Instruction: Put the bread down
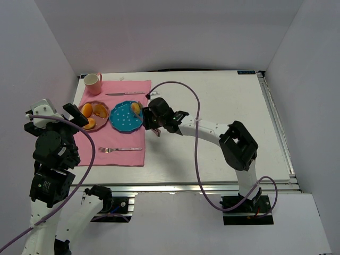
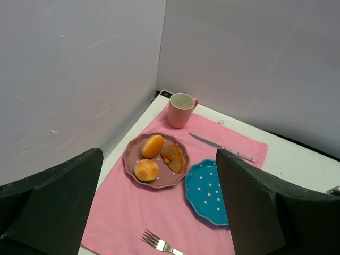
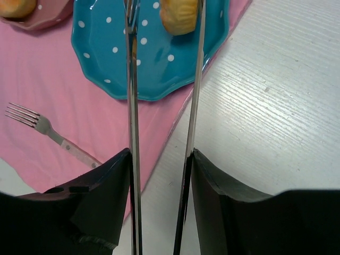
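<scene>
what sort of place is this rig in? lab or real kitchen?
Most likely a lab robot cell, not a kitchen: bare white walls box in a white table, and a staged place setting sits on a pink placemat, with a mug and fork.

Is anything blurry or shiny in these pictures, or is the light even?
Top view: soft, even light, faint shadows only. Left wrist view: the left gripper shows dark, soft-edged fingers up close; the pink plate is sharp. Right wrist view: glare streaks the blue plate rim and the tongs; the bread looks slightly blurred.
</scene>
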